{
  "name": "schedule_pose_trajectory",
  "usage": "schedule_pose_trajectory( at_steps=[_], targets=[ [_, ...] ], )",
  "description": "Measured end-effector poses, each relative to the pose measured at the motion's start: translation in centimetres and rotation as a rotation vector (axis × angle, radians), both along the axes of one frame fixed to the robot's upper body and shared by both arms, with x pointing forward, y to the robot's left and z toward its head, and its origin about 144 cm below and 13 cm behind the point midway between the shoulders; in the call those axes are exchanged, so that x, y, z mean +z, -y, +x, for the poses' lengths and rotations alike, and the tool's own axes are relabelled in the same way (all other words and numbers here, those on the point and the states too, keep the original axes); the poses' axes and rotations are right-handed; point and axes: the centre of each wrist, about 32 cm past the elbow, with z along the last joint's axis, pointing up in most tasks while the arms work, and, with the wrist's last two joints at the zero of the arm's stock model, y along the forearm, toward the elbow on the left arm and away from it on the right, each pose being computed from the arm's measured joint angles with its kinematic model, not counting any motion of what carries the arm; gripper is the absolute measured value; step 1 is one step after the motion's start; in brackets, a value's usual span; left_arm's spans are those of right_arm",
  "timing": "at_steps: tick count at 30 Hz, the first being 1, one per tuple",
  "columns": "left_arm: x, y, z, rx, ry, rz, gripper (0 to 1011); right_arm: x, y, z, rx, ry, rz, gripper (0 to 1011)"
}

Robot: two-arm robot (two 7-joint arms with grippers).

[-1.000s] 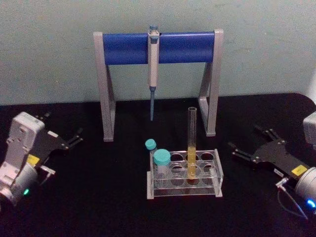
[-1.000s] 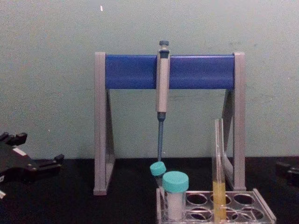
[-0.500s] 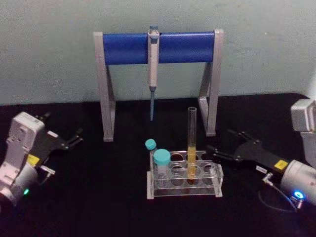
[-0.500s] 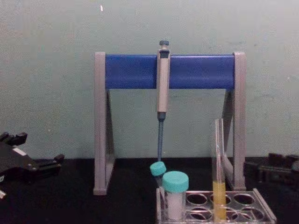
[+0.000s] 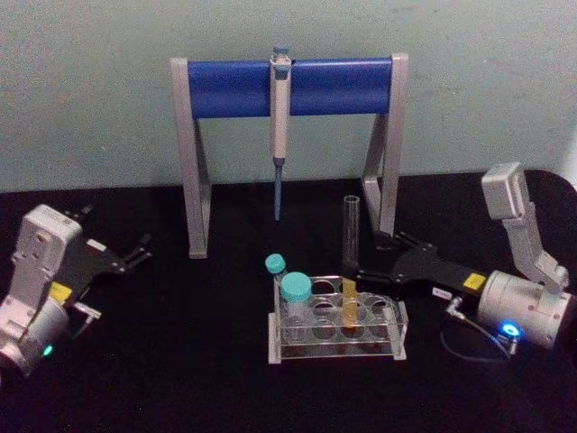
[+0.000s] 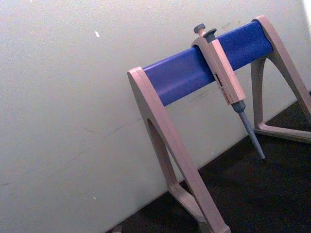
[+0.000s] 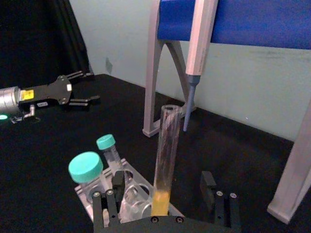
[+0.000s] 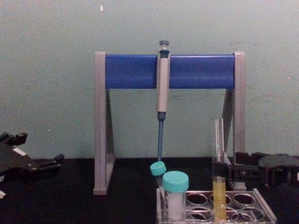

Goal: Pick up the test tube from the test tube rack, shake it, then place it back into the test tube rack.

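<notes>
The test tube (image 5: 349, 257) stands upright in the clear test tube rack (image 5: 334, 348) mid-table, yellow liquid in its lower part. My right gripper (image 5: 368, 259) has reached in from the right and is open. In the right wrist view the test tube (image 7: 165, 155) rises between its two black fingers (image 7: 116, 182), with a gap on each side. From the chest, the right gripper (image 8: 232, 170) sits just right of the test tube (image 8: 218, 163), above the test tube rack (image 8: 262, 206). My left gripper (image 5: 135, 253) rests open at the far left.
Two short teal-capped tubes (image 5: 295, 290) stand in the rack's left end. Behind the rack, a grey-and-blue stand (image 5: 225, 88) carries a hanging pipette (image 5: 279, 117). The tabletop is black, with a pale wall behind.
My right arm has swung left across the table, bringing its open gripper from well right of the rack up to the test tube. The left arm and the tube have stayed still.
</notes>
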Motion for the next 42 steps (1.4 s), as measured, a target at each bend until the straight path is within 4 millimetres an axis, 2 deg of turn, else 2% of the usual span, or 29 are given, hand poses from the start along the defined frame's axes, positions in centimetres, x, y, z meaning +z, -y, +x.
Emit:
schedule_pose_trajectory(
  at_steps=[11, 30, 31, 34, 42],
  targets=[
    [0.0, 0.0, 0.0, 0.0, 0.0, 0.0, 1009, -0.3, -1.3, 2.1, 0.026, 0.002, 0.014, 1000],
    [0.0, 0.0, 0.0, 0.0, 0.0, 0.0, 1010, -0.4, -1.5, 2.4, 0.031, 0.003, 0.012, 995],
    [0.0, 0.0, 0.0, 0.0, 0.0, 0.0, 1010, -0.4, -1.5, 2.4, 0.031, 0.003, 0.013, 953],
    [0.0, 0.0, 0.0, 0.0, 0.0, 0.0, 1010, -0.4, -1.5, 2.4, 0.031, 0.003, 0.013, 914],
    [0.0, 0.0, 0.0, 0.0, 0.0, 0.0, 1010, -0.4, -1.5, 2.4, 0.03, 0.003, 0.013, 682]
  ],
)
